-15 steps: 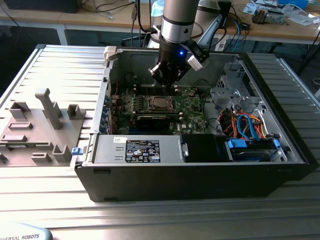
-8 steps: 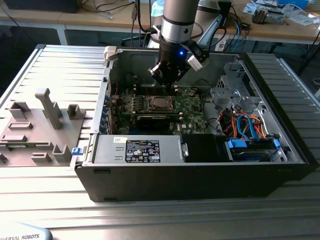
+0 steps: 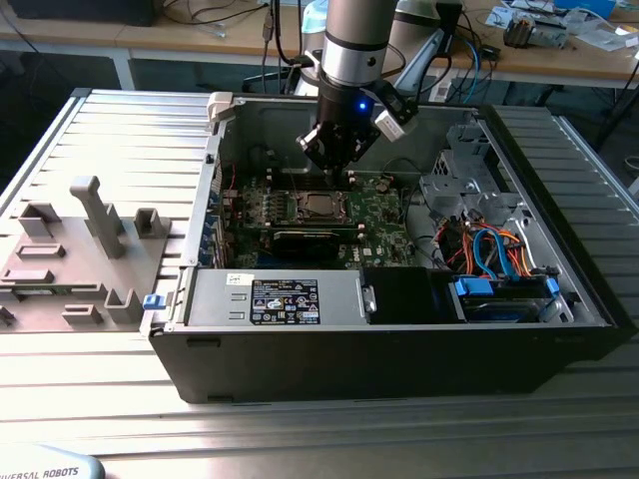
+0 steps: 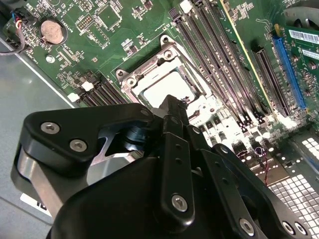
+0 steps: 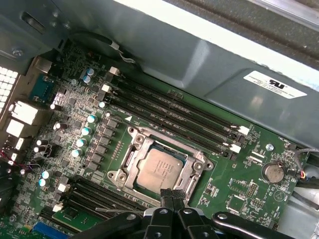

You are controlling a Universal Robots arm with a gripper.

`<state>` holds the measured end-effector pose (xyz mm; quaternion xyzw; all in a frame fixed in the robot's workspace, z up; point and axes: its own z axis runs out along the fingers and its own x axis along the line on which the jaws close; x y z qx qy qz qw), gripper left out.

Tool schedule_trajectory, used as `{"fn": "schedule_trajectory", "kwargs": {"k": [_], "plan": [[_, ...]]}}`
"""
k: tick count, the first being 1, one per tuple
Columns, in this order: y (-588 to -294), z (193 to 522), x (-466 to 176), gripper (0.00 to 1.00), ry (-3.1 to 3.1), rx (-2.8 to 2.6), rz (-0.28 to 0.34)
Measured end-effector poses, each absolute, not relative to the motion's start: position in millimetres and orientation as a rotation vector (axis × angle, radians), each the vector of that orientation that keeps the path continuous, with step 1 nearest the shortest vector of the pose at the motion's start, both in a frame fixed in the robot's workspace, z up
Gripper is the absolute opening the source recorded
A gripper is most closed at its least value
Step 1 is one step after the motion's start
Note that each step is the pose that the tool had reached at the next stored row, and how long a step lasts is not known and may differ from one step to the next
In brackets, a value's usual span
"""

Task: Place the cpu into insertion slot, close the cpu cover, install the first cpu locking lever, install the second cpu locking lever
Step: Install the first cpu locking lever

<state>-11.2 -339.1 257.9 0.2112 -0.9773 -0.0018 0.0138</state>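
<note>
The cpu point(image 5: 159, 168) lies flat in the insertion slot point(image 5: 130, 134), its dull silver top facing up, seated within the socket on the green board point(image 5: 234, 191). The cpu cover point(image 5: 192, 175) lies down around it, the chip's top showing through its square opening; in the second wrist view the cpu point(image 4: 167, 84) and the cover point(image 4: 149, 59) look the same. Whether any locking lever is latched cannot be told. Just above the slot's edge hangs the gripper point(image 5: 172, 195), its two fingertips pressed together and holding nothing. In the exterior view the gripper point(image 3: 334, 165) hovers over the slot point(image 3: 322, 207) inside the open computer case point(image 3: 399, 349). Long black memory slots point(image 5: 174, 112) run beside the socket. A coin battery point(image 5: 272, 172) sits on the board, well apart from the slot. The case rests on a ribbed metal bench point(image 3: 300, 429).
</note>
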Motion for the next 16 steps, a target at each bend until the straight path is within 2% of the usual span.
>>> {"fn": "schedule_trajectory", "kwargs": {"k": [16], "plan": [[-339.0, 256.3, -11.2, 0.11, -3.073, 0.506, -0.006]]}}
